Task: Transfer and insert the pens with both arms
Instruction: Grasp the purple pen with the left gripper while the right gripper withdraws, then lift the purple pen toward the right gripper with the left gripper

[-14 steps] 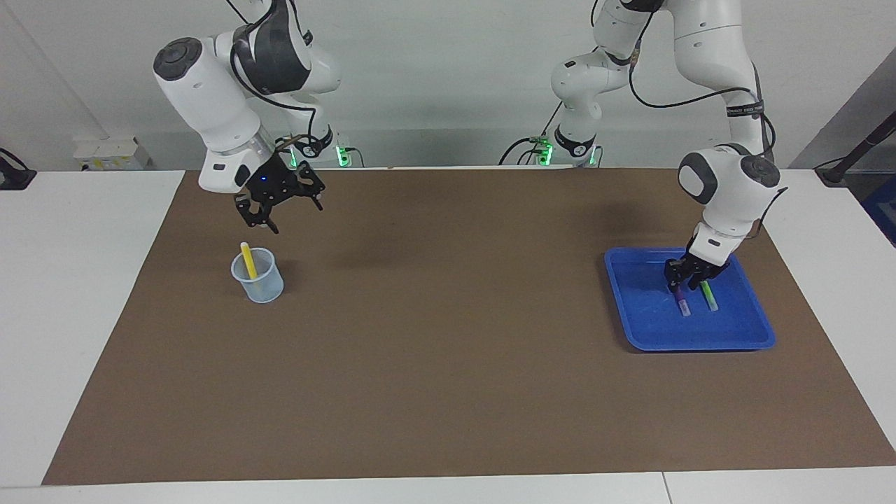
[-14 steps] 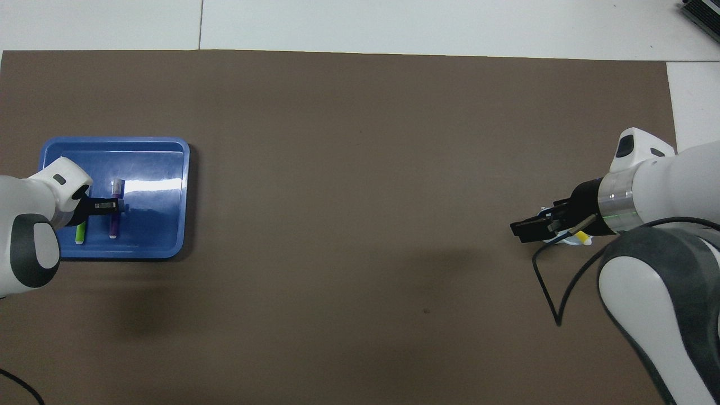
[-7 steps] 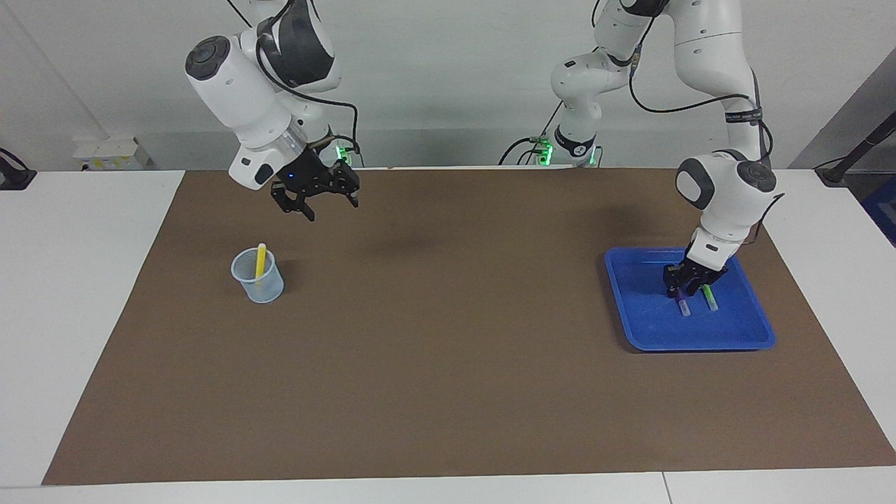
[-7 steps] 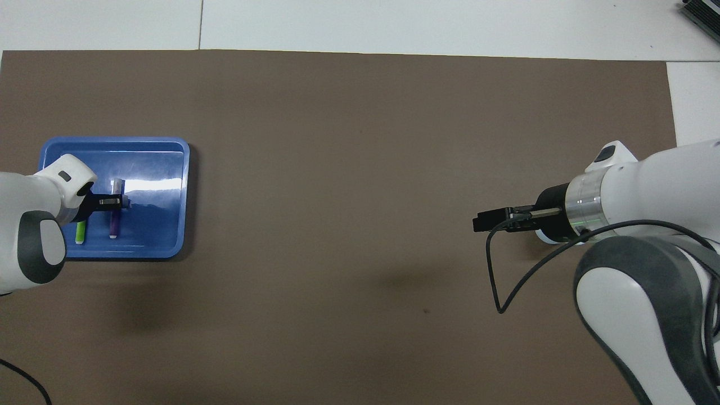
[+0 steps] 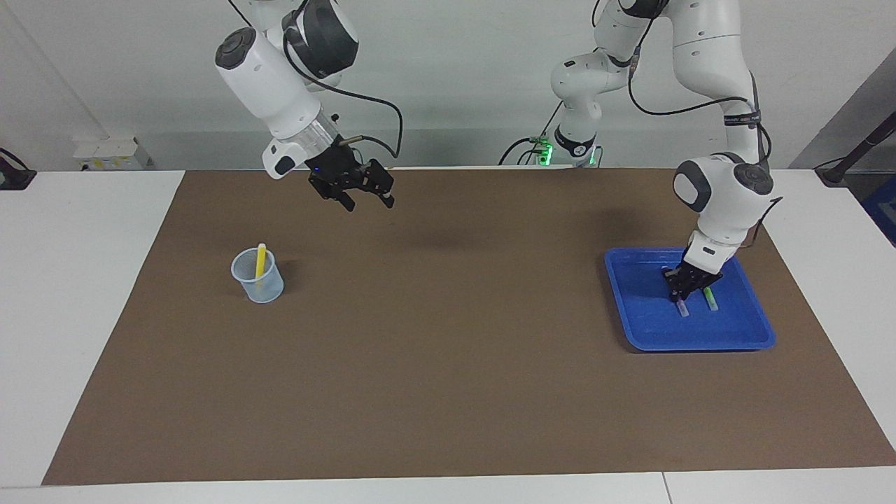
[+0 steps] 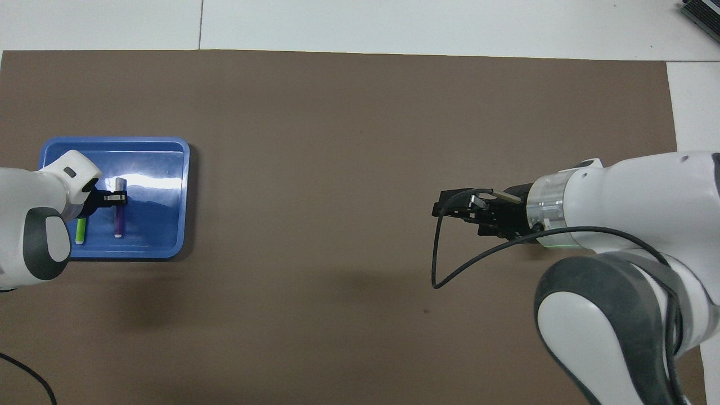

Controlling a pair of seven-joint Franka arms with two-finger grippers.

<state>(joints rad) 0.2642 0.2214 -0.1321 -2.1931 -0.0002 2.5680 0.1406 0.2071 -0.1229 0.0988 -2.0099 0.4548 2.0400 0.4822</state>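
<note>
The purple pen (image 5: pixel 682 306) (image 6: pixel 118 223) lies in the blue tray (image 5: pixel 700 341) (image 6: pixel 169 169) at the left arm's end of the table. My left gripper (image 5: pixel 687 287) (image 6: pixel 116 197) is down in the tray and shut on it near its pale cap end. The green pen (image 5: pixel 710 299) (image 6: pixel 81 230) lies beside it, untouched. The yellow pen (image 5: pixel 260 259) stands tilted in a clear cup (image 5: pixel 257 276) at the right arm's end; my right arm hides both from overhead. My right gripper (image 5: pixel 367 203) (image 6: pixel 447 205) hangs open and empty over the brown mat, off to the side of the cup.
A brown mat (image 5: pixel 448 350) (image 6: pixel 337 140) covers most of the white table. A black cable (image 6: pixel 450 264) loops down from the right arm's wrist.
My right gripper has lifted away from the cup and swung toward the middle of the table. My left gripper has closed on the purple pen in the tray.
</note>
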